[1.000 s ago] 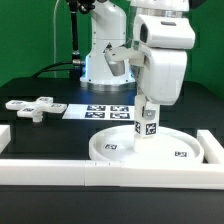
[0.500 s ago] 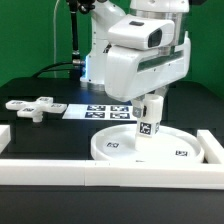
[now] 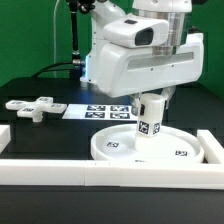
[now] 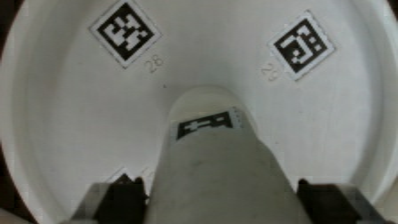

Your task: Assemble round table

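- Swinging about the post's axis, the arm's bulky wrist housing had turned over the last second to fill the space above the disc, while the short post (image 3: 150, 118) stayed upright at nearly the same spot.
- That post stood on the floor of the large round disc (image 3: 108, 150), near the disc's middle, with its long axis vertical and running straight up into the tool.
- Directly over the disc's middle hung the gripper (image 4: 221, 200), its jaws pinching the upper part of the post; the wrist view showed a dark finger (image 4: 121, 197) on each side of it.
- Post axis and gripper axis lay in one line, square to the disc, so the coming move was probably a twist about that line or a straight lift away.
- Whether the post's foot was fully seated in the disc could not be told.
- Well apart from the disc, toward the exterior view's left, lay the cross-shaped foot piece (image 3: 30, 106), with the marker board (image 3: 105, 110) just behind the disc.
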